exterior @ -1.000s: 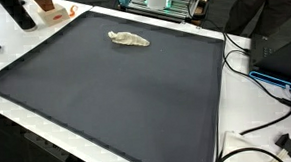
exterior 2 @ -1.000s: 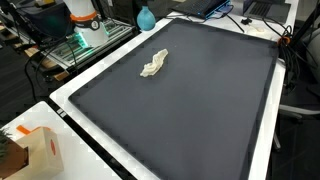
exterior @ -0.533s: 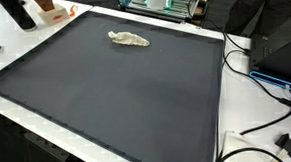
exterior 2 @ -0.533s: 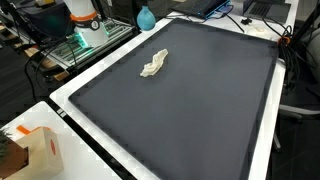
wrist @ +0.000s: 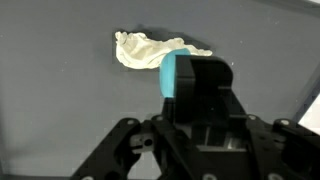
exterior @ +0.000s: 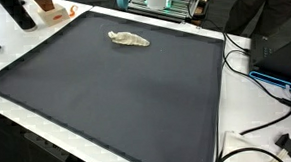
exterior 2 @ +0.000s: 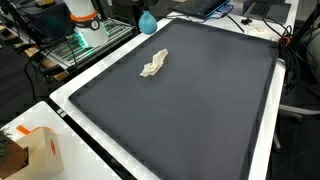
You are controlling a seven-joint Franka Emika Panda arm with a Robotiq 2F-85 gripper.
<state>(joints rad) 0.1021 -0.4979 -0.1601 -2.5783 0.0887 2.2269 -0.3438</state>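
Since rag hasn't shifted over last second, no contact made with it: gripper (wrist: 186, 78) hanging high above crumpled white rag (wrist: 145, 50), apart from it. Rag same spot, near edge of black mat (exterior: 137, 101). Open or closed: closed on a teal-blue object.

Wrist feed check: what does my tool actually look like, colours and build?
In the wrist view the tool is almost all black: a blocky, squared finger section above thin, strut-like black linkages that spread out towards the bottom edge. A teal-blue object with a rounded top, held in the fingers, covers the side towards the picture's left. No cables or markings show.
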